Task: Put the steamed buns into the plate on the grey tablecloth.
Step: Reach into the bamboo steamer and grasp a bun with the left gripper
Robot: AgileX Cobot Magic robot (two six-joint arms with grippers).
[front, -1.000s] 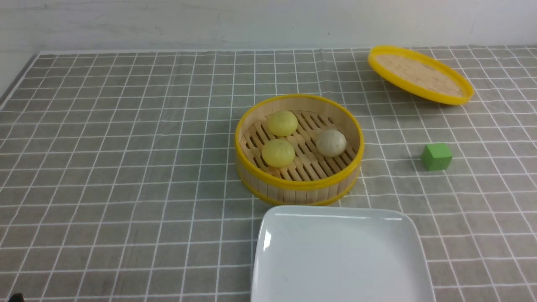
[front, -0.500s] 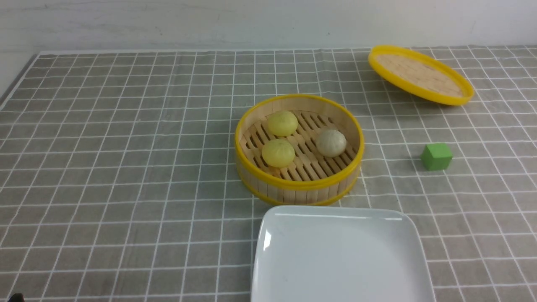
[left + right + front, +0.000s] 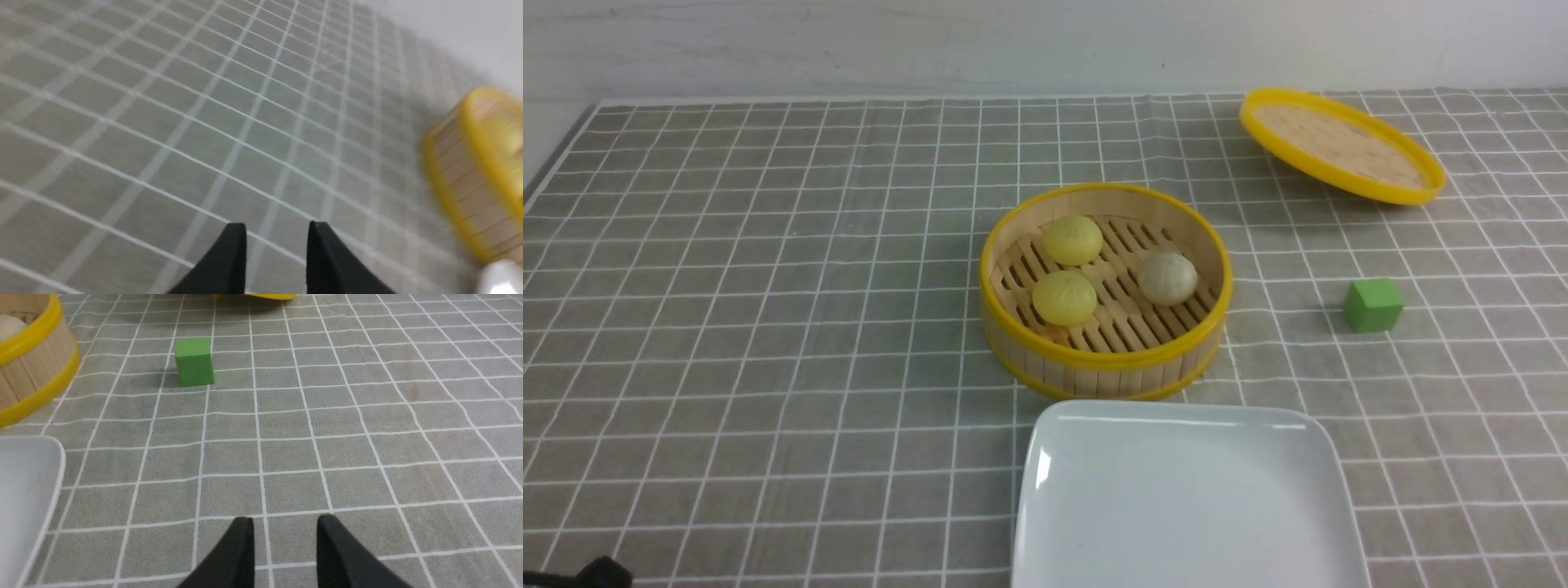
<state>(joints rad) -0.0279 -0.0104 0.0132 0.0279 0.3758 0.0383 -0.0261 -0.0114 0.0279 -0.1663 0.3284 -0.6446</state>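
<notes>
Grey tablecloth [image 3: 768,286] underlies everything. The left gripper [image 3: 278,253] hangs part-open and empty. Three steamed buns [image 3: 1072,240] sit in the bamboo steamer basket [image 3: 1094,367] just behind the bare plate [image 3: 1176,506] — its lid [image 3: 1339,147] set aside, likely for access. The right gripper [image 3: 284,547] is likewise parted, holding nothing.

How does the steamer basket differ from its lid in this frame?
The steamer basket is deep-walled with a slatted floor; the lid is shallow with a woven face. The steamer basket holds all three steamed buns; the lid holds nothing. The steamer basket sits centrally, just behind the plate; the lid lies far back on the right. Both are round, bamboo-coloured and yellow-rimmed.
</notes>
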